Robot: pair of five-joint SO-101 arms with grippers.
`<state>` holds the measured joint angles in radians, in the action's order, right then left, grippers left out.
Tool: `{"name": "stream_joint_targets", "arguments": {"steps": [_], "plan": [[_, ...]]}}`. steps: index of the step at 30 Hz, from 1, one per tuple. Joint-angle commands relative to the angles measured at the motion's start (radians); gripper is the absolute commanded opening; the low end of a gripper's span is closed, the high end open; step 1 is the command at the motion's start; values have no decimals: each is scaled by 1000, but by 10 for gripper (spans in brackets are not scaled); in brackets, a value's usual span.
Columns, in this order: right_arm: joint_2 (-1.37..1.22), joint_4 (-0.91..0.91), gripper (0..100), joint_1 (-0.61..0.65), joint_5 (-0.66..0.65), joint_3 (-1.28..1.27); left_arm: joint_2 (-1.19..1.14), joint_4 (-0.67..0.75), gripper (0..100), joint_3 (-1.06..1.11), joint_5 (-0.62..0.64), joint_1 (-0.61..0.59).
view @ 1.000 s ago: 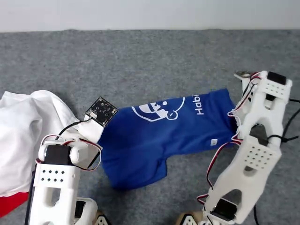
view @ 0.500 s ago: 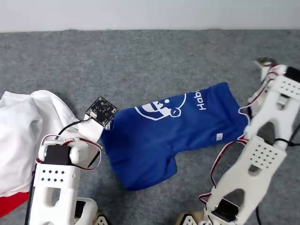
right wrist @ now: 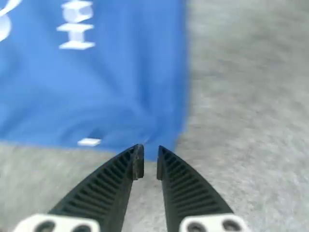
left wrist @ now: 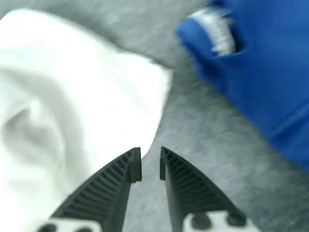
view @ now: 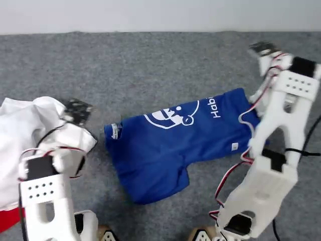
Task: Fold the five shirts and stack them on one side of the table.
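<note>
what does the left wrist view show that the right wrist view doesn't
Left wrist view: the white shirt, a collar label, and the left end effector, slightly open, by that shirt's edge. Right wrist view: white lettering and the right end effector, slightly open, at the cloth's edge. Shared: the blue shirt and grey table.

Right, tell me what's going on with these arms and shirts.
The blue T-shirt with white print lies loose on the grey carpeted table. The left arm hangs at the edge of the crumpled white shirt, the right arm over the blue shirt's end. Both pairs of jaws are slightly apart and hold nothing.
</note>
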<state>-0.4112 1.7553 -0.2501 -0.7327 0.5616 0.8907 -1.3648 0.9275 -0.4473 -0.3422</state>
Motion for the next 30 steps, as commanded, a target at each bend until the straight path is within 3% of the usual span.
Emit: {"name": "stream_joint_targets", "arguments": {"steps": [1,5,8,11,15,22,30], "plan": [[219,42,47,108,-71,-224,8,-12,78,-30,-64,-137],[426,39,60,239,-110,-477,8,-8,71,-30,-107,-272],[599,31,150,349,-141,-664,8,-5,73,-28,-120,-333],[754,-21,244,479,-143,-845,8,-5,75,-22,-120,-359],[894,-124,256,697,-141,-1106,9,12,76,21,-118,-362],[947,-286,258,977,-66,-1320,15,40,76,76,-117,-364],[803,-426,258,1086,-55,-1329,17,40,76,71,-115,-364]]}}
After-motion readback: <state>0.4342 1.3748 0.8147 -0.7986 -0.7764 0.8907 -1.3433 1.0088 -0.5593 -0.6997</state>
